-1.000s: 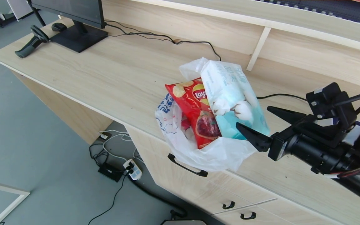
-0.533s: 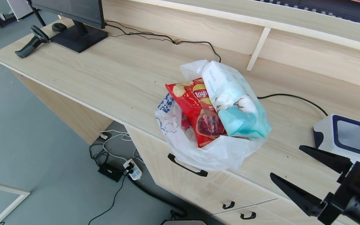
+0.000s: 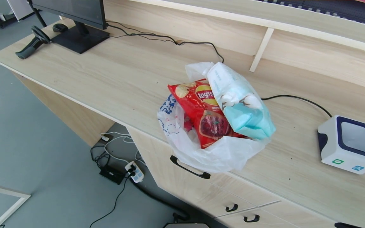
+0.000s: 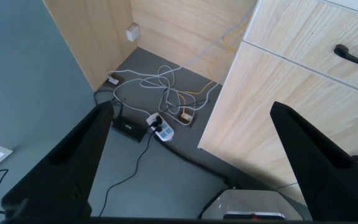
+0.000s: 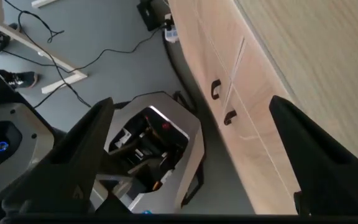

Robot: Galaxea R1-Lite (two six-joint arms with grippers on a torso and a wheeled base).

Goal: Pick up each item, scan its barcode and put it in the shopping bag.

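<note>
Frame centre: shopping bag [image 3: 182,142] on counter [image 3: 106,76] holds chip bag [image 3: 206,117] and tissue pack [image 3: 239,101], long axes running upper left to lower right. Left gripper [image 4: 191,106] and right gripper [image 5: 191,101]: wide apart, empty.

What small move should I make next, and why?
Probably sweep the head view for another item: the chip bag and tissue pack already sit in the shopping bag, and the left gripper and right gripper are open, holding nothing.
</note>
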